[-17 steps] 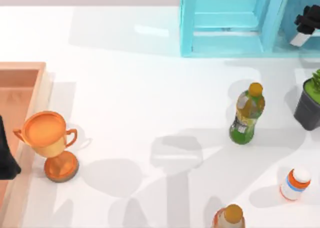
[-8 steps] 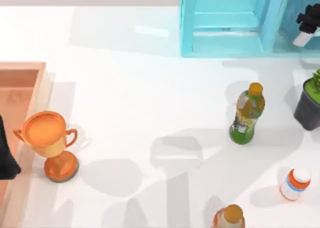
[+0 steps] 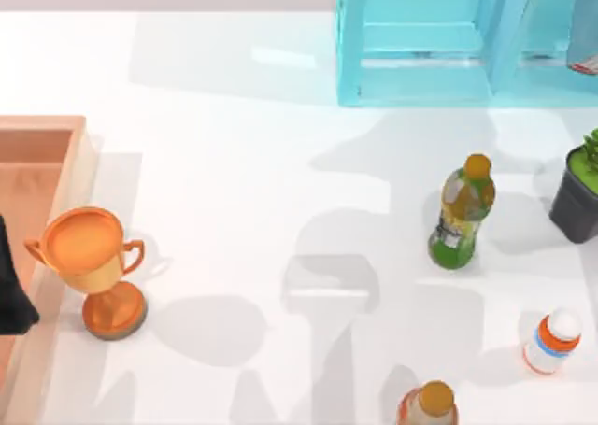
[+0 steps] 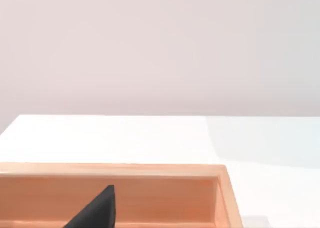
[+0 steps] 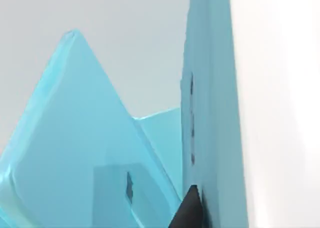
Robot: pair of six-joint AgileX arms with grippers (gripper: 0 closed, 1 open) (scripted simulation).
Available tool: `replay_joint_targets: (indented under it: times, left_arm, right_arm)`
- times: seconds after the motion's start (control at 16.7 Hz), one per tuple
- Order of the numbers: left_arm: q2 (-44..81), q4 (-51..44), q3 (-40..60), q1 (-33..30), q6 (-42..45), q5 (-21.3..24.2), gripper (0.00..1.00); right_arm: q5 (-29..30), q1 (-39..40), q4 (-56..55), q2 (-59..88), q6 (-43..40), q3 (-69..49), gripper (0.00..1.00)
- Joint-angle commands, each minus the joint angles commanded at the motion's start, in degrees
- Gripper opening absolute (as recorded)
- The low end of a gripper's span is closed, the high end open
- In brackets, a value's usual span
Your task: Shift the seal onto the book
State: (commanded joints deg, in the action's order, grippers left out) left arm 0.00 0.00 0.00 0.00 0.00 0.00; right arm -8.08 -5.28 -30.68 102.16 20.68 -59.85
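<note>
Left gripper (image 4: 95,210): parked at 9 o'clock over the wooden tray (image 3: 56,126); whether spread or closed could not be told.
Right gripper (image 5: 189,210): just beside a wall of the light-blue shelf frame (image 3: 420,93); spread or closed could not be told.
Seal and book: place, heading and long axis could not be told.
Edges: shelf frame at 1 o'clock, copper trophy cup (image 3: 92,257) at 8, orange-capped green bottle (image 3: 462,215) at 3.
Open room: white table (image 3: 243,145) from the centre toward 11 o'clock.
</note>
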Motion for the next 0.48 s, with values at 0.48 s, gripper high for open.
replay_joint_targets:
  times: [0.48]
  left_arm:
    - [0.00, 0.00, 0.00, 0.00, 0.00, 0.00, 1.00]
  right_arm:
    - [-1.54, -1.08, 18.78, -31.42, -0.27, 12.25, 0.00]
